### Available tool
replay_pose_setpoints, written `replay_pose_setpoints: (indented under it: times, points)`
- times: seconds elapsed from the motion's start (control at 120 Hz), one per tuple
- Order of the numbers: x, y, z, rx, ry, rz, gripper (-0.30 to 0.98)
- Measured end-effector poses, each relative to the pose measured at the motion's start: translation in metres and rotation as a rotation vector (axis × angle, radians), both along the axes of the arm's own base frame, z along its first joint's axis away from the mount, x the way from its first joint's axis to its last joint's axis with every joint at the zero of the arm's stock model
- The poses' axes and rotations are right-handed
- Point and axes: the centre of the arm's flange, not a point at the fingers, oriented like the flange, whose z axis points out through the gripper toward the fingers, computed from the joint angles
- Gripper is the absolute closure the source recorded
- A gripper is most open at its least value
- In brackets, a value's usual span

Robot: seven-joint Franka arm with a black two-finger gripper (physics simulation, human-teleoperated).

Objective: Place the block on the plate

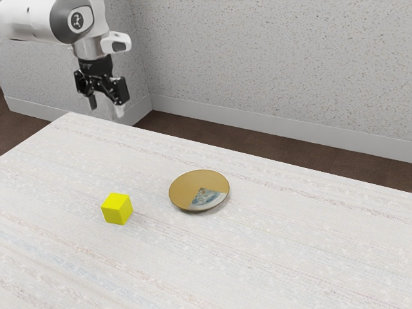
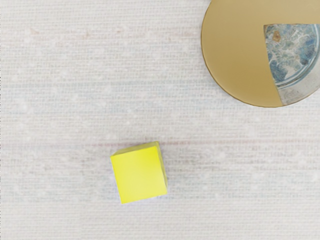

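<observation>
The white arm [image 1: 35, 20] comes in from the exterior view's upper left. At its end the wrist [image 1: 89, 47] bends downward, and beneath it the black gripper [image 1: 105, 107] hangs in the air, its jaws pointing down and standing apart.

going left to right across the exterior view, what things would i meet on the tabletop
yellow cube → round gold plate with a blue and whitish patterned wedge

Exterior oblique, wrist straight down.
</observation>
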Motion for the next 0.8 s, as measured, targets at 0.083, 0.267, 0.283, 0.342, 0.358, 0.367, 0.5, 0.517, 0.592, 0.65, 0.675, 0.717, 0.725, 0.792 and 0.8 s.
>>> replay_pose_setpoints:
  times: [0.083, 0.267, 0.283, 0.342, 0.358, 0.367, 0.5, 0.517, 0.592, 0.65, 0.675, 0.717, 0.725, 0.792, 0.8]
  points:
    - [0.002, 0.0, 0.001, 0.001, -0.013, -0.01, 0.0]
    - [0.0, 0.003, -0.012, 0.0, 0.003, -0.02, 0.0]
    - [-0.004, 0.004, -0.016, -0.002, 0.013, -0.017, 0.0]
    - [-0.018, 0.008, -0.031, -0.007, 0.038, -0.005, 0.0]
    - [-0.021, 0.008, -0.037, -0.009, 0.044, -0.001, 0.0]
    - [-0.023, 0.009, -0.039, -0.009, 0.047, 0.001, 0.0]
    - [-0.043, 0.012, -0.096, -0.017, 0.077, 0.021, 0.0]
    - [-0.045, 0.013, -0.104, -0.018, 0.079, 0.023, 0.0]
    - [-0.049, 0.014, -0.13, -0.02, 0.086, 0.037, 0.0]
    - [-0.046, 0.015, -0.147, -0.022, 0.091, 0.049, 0.0]
    - [-0.044, 0.016, -0.154, -0.022, 0.091, 0.053, 0.0]
    - [-0.042, 0.018, -0.165, -0.022, 0.09, 0.062, 0.0]
    - [-0.042, 0.019, -0.168, -0.023, 0.09, 0.064, 0.0]
    - [-0.045, 0.027, -0.193, -0.033, 0.088, 0.095, 0.0]
    - [-0.044, 0.029, -0.196, -0.035, 0.087, 0.1, 0.0]
